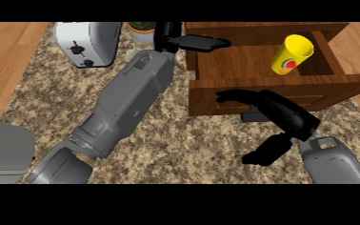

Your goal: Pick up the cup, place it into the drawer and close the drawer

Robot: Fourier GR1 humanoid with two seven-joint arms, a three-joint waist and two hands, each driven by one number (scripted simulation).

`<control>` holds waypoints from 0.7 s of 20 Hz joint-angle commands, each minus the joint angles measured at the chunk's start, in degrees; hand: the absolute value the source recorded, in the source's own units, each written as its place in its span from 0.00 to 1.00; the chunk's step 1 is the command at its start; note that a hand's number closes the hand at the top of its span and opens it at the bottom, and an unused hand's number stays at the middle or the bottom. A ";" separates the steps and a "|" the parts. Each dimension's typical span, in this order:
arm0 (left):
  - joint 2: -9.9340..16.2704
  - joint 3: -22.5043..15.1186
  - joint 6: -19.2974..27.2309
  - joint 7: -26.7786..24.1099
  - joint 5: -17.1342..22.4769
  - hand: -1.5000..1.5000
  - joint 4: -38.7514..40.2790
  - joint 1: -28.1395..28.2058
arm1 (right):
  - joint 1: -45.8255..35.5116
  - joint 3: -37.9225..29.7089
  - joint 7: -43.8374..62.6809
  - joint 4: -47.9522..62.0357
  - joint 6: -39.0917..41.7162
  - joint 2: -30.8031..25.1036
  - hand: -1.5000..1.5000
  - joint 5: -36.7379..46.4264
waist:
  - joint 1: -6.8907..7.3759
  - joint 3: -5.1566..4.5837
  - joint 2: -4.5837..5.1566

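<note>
The speckled granite counter [162, 143] fills most of our view, and on it stands the wooden drawer unit [211, 28], its drawer [267, 88] pulled open toward us. The yellow cup [291, 55] is already inside that drawer, in its right half, tilted with its open mouth up and away and its base toward the drawer front — so only the closing looks left to do.

Our left arm reaches long across the counter; the left hand [188, 41] lies at the drawer's back left corner, fingers straight and pointing right along the unit's edge, pinching nothing. Our right hand [285, 114] is the one that matters: it sits just in front of the drawer front, fingers half curled and pointing left across the panel, thumb hanging below, holding nothing. The front lies directly beyond this hand, so we judge a push away from us would shut it.

A white toaster [88, 43] and a small potted plant [142, 28] stand at the far left — well apart from the work.
</note>
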 commanded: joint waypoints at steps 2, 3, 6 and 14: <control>1.40 2.08 -3.02 -2.46 0.70 0.00 -0.78 3.02 | -0.78 4.56 -5.52 12.92 -5.06 1.52 0.00 11.10 | 2.71 0.01 -0.15; 0.51 1.70 -1.93 0.82 0.99 0.00 -3.23 1.98 | -1.82 4.55 -8.52 18.31 -4.86 1.62 0.00 11.30 | 3.82 0.04 -0.43; 2.80 0.71 -4.75 -1.43 0.03 0.00 -5.50 8.02 | -6.43 5.75 -11.60 27.33 -5.75 2.27 0.00 14.62 | 5.20 0.03 -0.56; 5.46 1.05 -6.10 0.03 0.66 0.00 -11.27 12.79 | -18.74 -0.71 -23.62 53.60 -17.38 6.02 1.00 17.75 | 8.08 0.20 0.18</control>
